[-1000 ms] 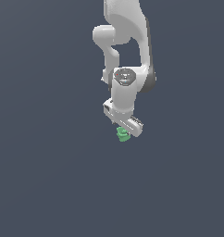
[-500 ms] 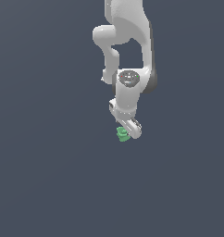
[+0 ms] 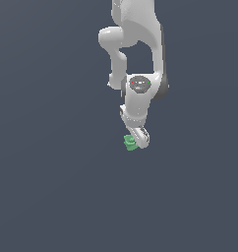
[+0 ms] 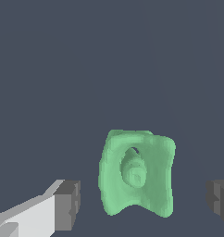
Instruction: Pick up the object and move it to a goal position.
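The object [image 3: 130, 142] is a small bright green knobbly piece lying on the dark grey floor, right under the white arm's hand. In the wrist view the object [image 4: 137, 178] shows as a stepped block with a round knob in its middle. My gripper [image 3: 137, 141] hangs directly over it, pointing down. The gripper [image 4: 142, 202] is open: one dark finger pad [image 4: 66, 205] and the other [image 4: 219, 201] stand on either side of the object with gaps showing, touching nothing.
Only the flat dark grey floor [image 3: 52, 187] surrounds the object. The white arm [image 3: 135, 44] rises above it toward the exterior view's top.
The hand has turned about its own axis and shifted slightly toward the exterior view's right above the object. The object has not moved.
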Motion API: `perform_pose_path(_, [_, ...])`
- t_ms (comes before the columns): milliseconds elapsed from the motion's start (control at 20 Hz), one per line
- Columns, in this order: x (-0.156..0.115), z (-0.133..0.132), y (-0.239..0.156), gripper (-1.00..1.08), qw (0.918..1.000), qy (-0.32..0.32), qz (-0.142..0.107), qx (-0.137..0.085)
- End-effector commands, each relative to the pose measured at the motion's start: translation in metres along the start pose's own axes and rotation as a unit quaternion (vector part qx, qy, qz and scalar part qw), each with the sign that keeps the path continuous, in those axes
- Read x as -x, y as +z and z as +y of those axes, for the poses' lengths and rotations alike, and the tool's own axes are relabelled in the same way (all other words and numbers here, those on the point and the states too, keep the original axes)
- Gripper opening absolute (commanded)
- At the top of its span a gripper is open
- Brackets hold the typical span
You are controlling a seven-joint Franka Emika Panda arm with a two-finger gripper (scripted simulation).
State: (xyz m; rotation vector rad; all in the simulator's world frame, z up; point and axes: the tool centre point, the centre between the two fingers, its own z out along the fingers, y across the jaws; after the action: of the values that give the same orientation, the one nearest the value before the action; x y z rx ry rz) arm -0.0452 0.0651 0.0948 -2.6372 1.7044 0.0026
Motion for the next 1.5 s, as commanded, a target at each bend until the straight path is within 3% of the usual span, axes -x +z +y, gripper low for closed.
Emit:
perform_pose_path(0, [0.001,0.0,0.001,1.0,0.9999,0.011,0.001,0.0])
perform_pose_path(450, [0.002,0.001,0.005,1.0,0.9999,0.017,0.001,0.0])
perform_pose_path(1200, [0.002,0.001,0.052,1.0,0.9998,0.019,0.001,0.0])
perform_pose_path(1250, [0.002,0.001,0.052,-1.0,0.9998,0.019,0.001,0.0])
perform_pose_path(1450, [0.002,0.001,0.052,-1.0,0.9998,0.019,0.001,0.0])
